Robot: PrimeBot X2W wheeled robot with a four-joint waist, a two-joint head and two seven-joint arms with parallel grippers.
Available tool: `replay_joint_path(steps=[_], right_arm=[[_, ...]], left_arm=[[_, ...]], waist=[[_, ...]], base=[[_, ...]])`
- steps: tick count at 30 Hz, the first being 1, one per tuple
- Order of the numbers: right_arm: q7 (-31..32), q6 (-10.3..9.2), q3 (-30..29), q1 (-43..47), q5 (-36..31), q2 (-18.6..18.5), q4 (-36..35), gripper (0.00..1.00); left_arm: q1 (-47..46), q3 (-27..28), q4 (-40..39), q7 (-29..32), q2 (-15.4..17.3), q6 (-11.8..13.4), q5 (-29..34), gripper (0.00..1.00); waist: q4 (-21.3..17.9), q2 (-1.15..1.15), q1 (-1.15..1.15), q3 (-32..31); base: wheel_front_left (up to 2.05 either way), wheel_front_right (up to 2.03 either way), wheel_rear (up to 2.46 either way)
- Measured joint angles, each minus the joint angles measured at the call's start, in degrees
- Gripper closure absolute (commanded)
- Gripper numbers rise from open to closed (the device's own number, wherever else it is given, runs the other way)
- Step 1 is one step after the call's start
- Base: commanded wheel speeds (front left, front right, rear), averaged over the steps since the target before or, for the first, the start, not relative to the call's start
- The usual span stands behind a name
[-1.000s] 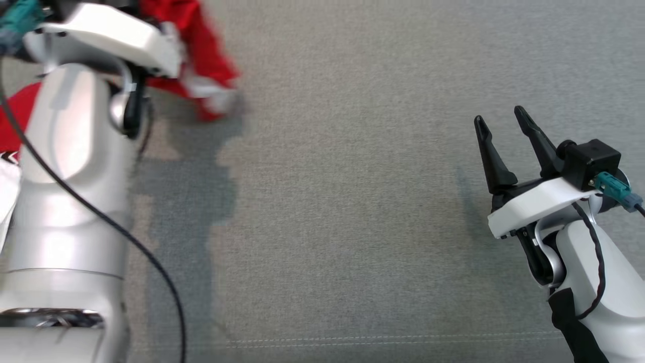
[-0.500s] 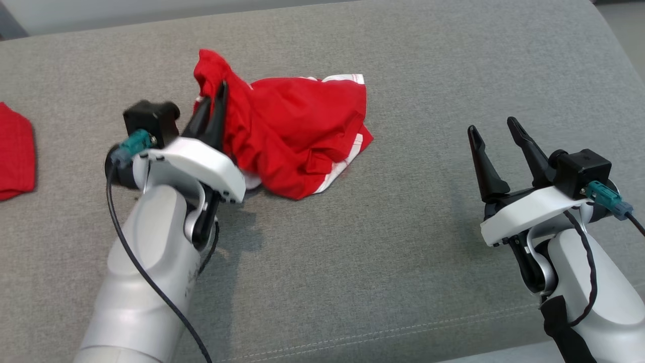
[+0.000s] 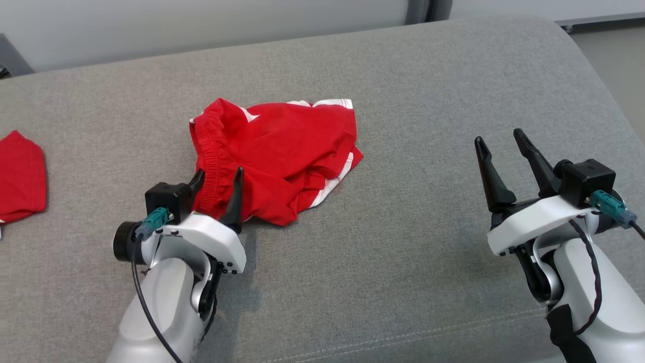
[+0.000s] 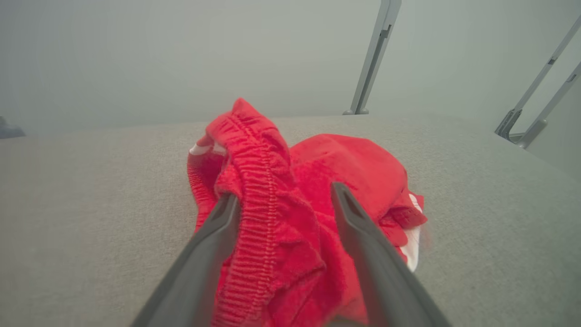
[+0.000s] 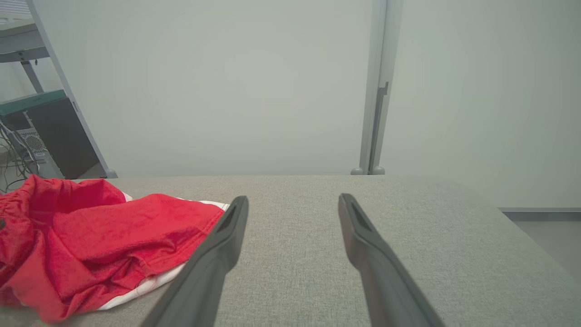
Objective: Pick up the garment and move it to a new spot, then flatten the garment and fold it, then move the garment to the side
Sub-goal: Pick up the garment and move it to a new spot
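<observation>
The first step appears to be finished: the garment (image 3: 282, 151) has been set down near the middle of the grey cushion (image 3: 413, 237) in a crumpled heap, its elastic waistband bunched toward the left gripper (image 3: 218, 172). Flattening, folding and the move to the side are judged still to be done, since no edge has been spread and white-striped hems are tucked under the heap.

The left gripper's fingers are spread wide. In the left wrist view the waistband is seen lying loosely between them, released rather than pinched. The right gripper (image 3: 499, 136) is held apart over bare cushion, well to the right of the garment, with nothing in it. A second red cloth (image 3: 20, 176) is seen at the cushion's left edge.

Half a second earlier the left fingers were pressed together on a raised peak of the garment. That peak has now been let go and still stands up in a raised fold, and the head view has shifted a little meanwhile.
</observation>
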Motion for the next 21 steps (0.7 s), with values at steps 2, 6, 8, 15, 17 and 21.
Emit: replay_joint_path(steps=[2,6,8,15,17,21], right_arm=[[0.0,0.0,-0.21,0.76,0.0,0.01,0.09,0.0],[0.0,0.0,-0.87,1.85,-0.01,0.11,0.07,0.0],[0.0,0.0,-1.41,2.54,-0.03,0.2,0.07,0.0],[0.0,0.0,-4.49,5.18,-1.27,0.68,-0.86,0.0],[0.0,0.0,-5.12,6.09,-1.57,0.74,-0.94,0.0],[0.0,0.0,-6.11,7.33,-2.0,0.88,-1.33,0.0]], left_arm=[[2.1,0.54,-1.69,0.0,0.01,0.52,1.15,0.0],[5.81,1.65,-6.06,-0.15,0.6,1.7,3.56,0.0],[7.55,2.6,-7.81,-0.19,1.14,1.98,4.38,0.0],[14.37,5.21,-12.69,-0.24,1.68,2.65,6.98,0.0],[16.09,6.01,-14.08,-0.24,1.69,2.89,7.34,0.0],[18.94,7.32,-16.46,-0.25,1.79,3.18,8.53,0.0]], waist=[[0.54,0.0,0.0,-1.02],[1.72,0.0,0.0,-2.92],[2.27,0.0,0.0,-3.78],[3.43,0.0,0.0,-6.88],[3.64,0.0,0.0,-7.84],[3.75,0.0,0.0,-9.21]], base=[[0.0,0.0,0.0],[0.0,0.0,0.0],[0.0,0.0,0.0],[0.0,0.0,0.0],[0.0,0.0,0.0],[0.0,0.0,0.0]])
